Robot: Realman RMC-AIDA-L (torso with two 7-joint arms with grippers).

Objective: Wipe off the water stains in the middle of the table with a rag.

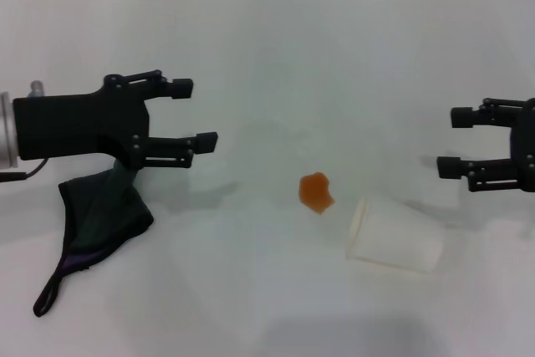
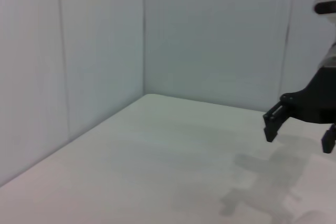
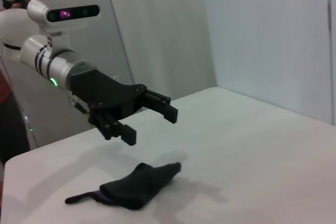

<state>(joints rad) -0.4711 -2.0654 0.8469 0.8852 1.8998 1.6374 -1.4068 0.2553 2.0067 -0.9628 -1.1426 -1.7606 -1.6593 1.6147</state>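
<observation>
A small orange-amber water stain lies mid-table on the white table. The black rag, with a purple edge and a loop strap, lies crumpled at the left; it also shows in the right wrist view. My left gripper hovers open and empty just above and behind the rag, and shows in the right wrist view too. My right gripper is open and empty at the right, above the table; it also shows in the left wrist view.
A white paper cup lies on its side just right of the stain, its mouth toward it. Pale walls stand behind the table's far edge.
</observation>
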